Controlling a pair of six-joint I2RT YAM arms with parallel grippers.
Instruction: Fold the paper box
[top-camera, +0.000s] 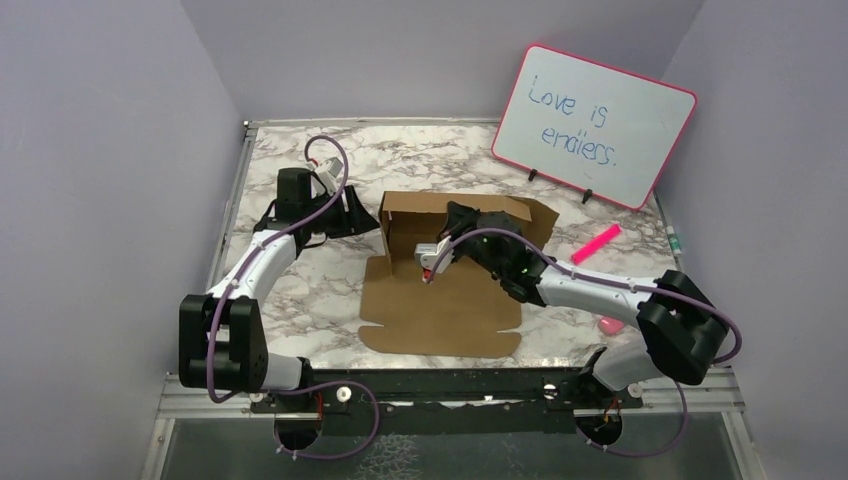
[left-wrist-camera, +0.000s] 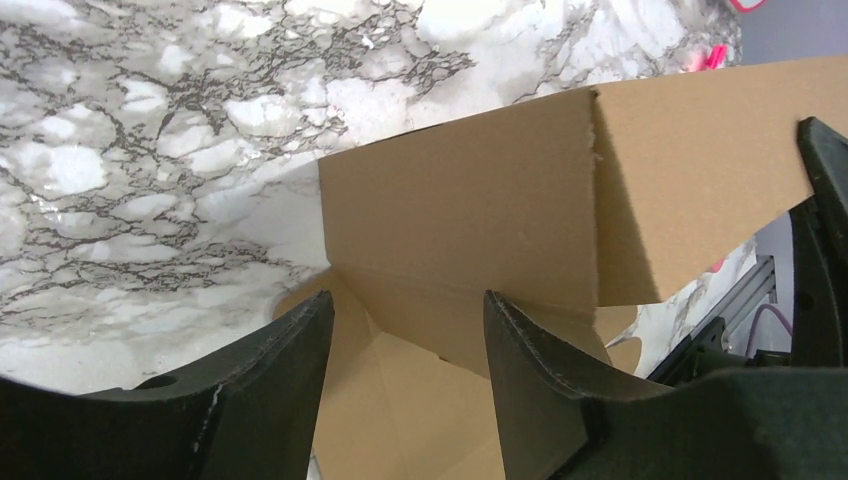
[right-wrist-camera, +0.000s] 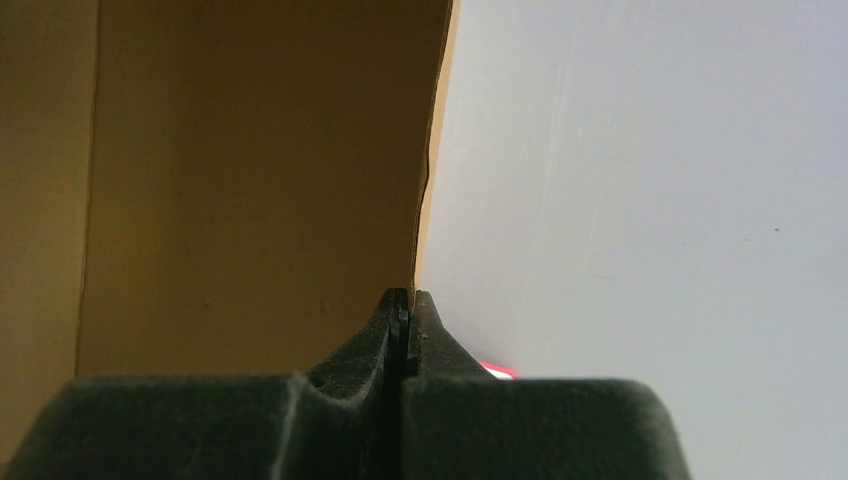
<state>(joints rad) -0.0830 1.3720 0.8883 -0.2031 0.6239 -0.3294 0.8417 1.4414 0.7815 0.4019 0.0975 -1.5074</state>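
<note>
Box (top-camera: 440, 290) sits mid-surface (top-camera: 300, 290). Its far half is already stood up into walls, and the near panel w/ its tabs lies flat toward me. I judge we're mid-fold: side walls raised, near lid panel not yet brought over.

L hand (top-camera: 345, 215) is at the box's left wall. On its wrist cam the hand (left-wrist-camera: 407, 305) is spread open, fingers (left-wrist-camera: 300, 350) either side of the lower wall edge near the corner and clamped on nothing.

R hand (top-camera: 457, 215) reaches into the raised part from the right. On its cam the hand (right-wrist-camera: 408, 295) is fully closed, tips right at a wall's edge. Can't tell if any card is pinched between them; it looks more like a grip than pushing or bracing.

Next move, as I read it: close L on that left wall to steady it, then R tucks the wall or flap inward. Needs slow, light pressure, since thin card could buckle or the whole box slide on the marble.
</note>
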